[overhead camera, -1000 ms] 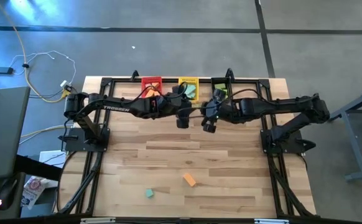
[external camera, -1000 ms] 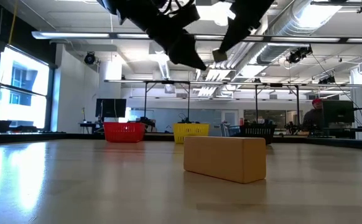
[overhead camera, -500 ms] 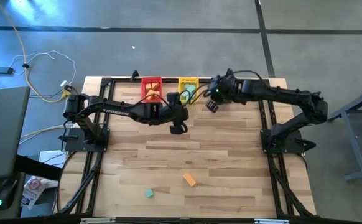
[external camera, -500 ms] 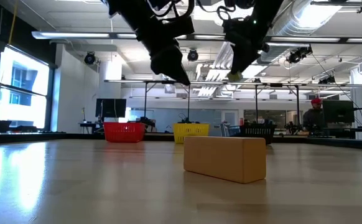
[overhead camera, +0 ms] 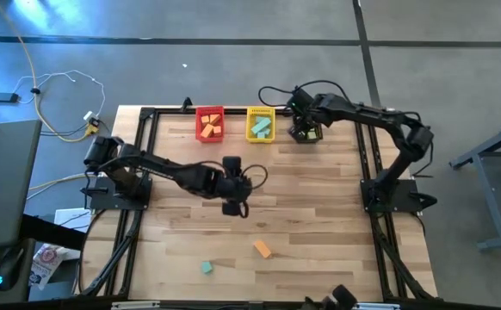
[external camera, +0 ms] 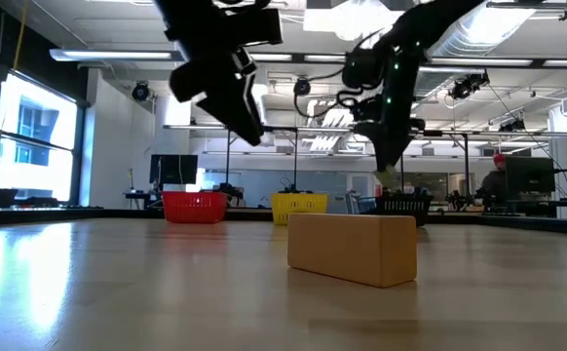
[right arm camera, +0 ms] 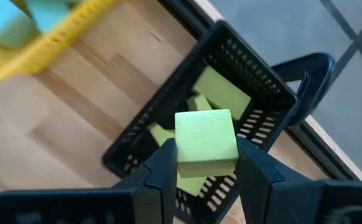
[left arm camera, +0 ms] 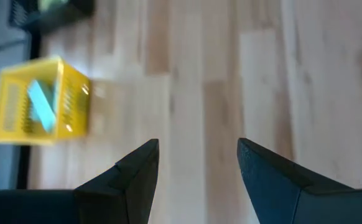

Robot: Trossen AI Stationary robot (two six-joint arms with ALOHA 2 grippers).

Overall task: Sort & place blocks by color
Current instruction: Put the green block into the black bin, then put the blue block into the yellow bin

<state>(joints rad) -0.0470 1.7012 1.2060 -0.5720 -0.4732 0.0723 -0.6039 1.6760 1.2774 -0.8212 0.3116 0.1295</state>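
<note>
The wooden surface (overhead camera: 319,215) carries three small bins along its far edge: a red bin (overhead camera: 209,123), a yellow bin (overhead camera: 260,123) and a black bin (overhead camera: 306,131). Orange blocks lie in the red one, teal blocks in the yellow one, light green blocks in the black one.

Two blocks are not yet sorted. An orange block (overhead camera: 262,249) and a teal block (overhead camera: 207,268) lie near the front edge, well apart from the bins and a little apart from each other.

The right tool (right arm camera: 204,163) hangs above the black bin, clenched on a light green block (right arm camera: 206,143), its fingers pressing two opposite flat faces. The left tool (overhead camera: 234,207) hovers over the middle of the surface, released and empty, with bare wood between its fingers in its wrist view.

The blocks look light and foam-like, so I judge they will lift with little force and may give slightly under a hard squeeze. Their matte faces should not slip. The orange block is a short bar lying at an angle, so the best hold is probably across its narrow width, on the two long parallel sides. The teal block looks closer to a cube, and any opposite pair of faces should serve.

No writing on the blocks or bins can be read.
</note>
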